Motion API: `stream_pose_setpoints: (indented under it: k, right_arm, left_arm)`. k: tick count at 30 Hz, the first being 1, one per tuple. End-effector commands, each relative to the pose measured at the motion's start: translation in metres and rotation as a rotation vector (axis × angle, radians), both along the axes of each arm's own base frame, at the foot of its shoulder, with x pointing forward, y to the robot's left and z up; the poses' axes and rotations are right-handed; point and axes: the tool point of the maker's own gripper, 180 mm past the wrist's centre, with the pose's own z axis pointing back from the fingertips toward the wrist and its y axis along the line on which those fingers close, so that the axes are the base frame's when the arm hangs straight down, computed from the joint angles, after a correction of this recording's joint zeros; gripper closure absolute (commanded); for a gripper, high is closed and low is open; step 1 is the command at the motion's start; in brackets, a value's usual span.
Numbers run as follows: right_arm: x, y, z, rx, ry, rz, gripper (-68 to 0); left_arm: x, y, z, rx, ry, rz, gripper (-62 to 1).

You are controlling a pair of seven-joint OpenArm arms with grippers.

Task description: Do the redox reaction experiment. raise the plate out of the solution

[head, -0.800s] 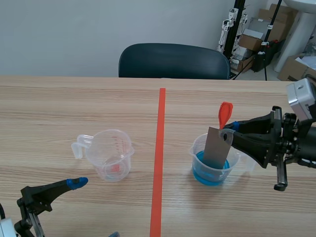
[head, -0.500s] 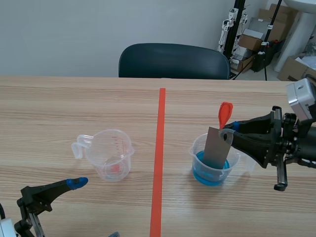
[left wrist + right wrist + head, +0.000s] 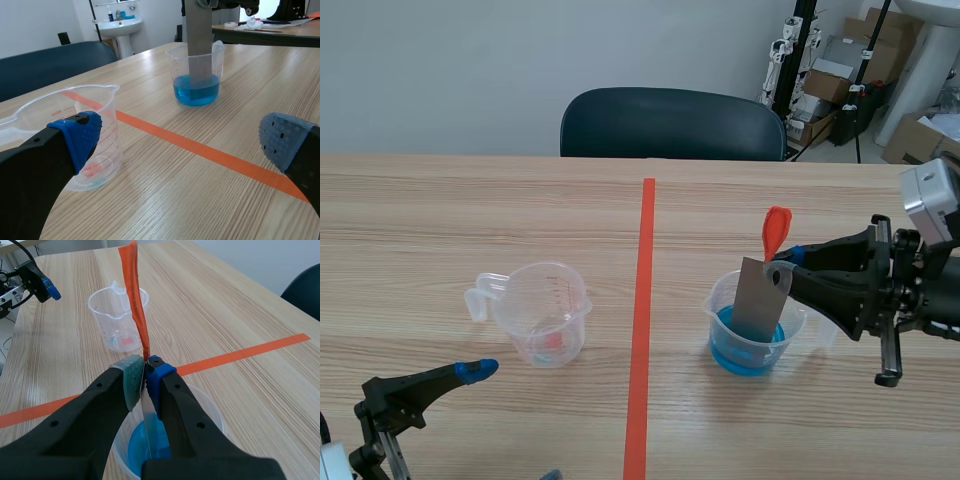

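A grey metal plate (image 3: 760, 297) with an orange-red ribbon (image 3: 775, 230) at its top stands in a clear cup (image 3: 724, 308) of blue solution (image 3: 748, 352), right of the tape line. My right gripper (image 3: 786, 260) is shut on the plate's upper corner; in the right wrist view the plate's edge (image 3: 146, 425) runs down between the pads into the blue solution (image 3: 135, 450), the ribbon (image 3: 135, 300) rising ahead. My left gripper (image 3: 485, 369) stands open near the front left, with nothing between its fingers. From the left wrist, the plate (image 3: 198, 35) and cup (image 3: 196, 75) lie far ahead.
An empty clear measuring cup (image 3: 542, 313) with red markings stands left of the orange tape line (image 3: 641, 330); it sits just ahead of my left finger (image 3: 75, 135). A dark chair (image 3: 670, 124) is behind the table's far edge. Boxes and stands fill the back right.
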Motion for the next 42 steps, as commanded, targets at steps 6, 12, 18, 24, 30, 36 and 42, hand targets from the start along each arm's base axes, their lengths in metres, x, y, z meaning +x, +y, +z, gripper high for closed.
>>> stream_pose_setpoints:
  k: [6,12,18,24,30,36,42]
  right_arm:
    - [0.007,-0.002,0.011,0.024,-0.026,-0.009,-0.4]
    - [0.009,-0.003,0.017,0.049,-0.034,-0.019,-0.4]
    - [0.009,-0.011,0.030,0.096,-0.066,-0.025,-0.4]
    - [0.008,-0.014,0.036,0.083,-0.078,-0.014,-0.4]
    - [0.003,-0.013,0.048,0.073,-0.101,0.020,-0.4]
    - [-0.002,-0.013,0.059,0.066,-0.122,0.051,-0.4]
    - [-0.001,-0.017,0.076,0.097,-0.131,0.037,-0.4]
  left_arm:
    - [0.005,0.000,0.009,-0.023,-0.030,0.003,-62.3]
    - [0.005,0.000,0.009,-0.023,-0.030,0.003,-62.3]
    - [0.005,0.000,0.009,-0.023,-0.030,0.003,-62.3]
    - [0.004,0.000,0.009,-0.023,-0.029,0.003,-62.3]
    - [-0.001,0.012,0.015,-0.059,-0.037,0.033,-62.3]
    - [-0.003,0.048,0.023,-0.066,-0.044,0.104,-61.5]
    - [-0.010,0.082,0.027,-0.003,-0.039,0.101,-29.5]
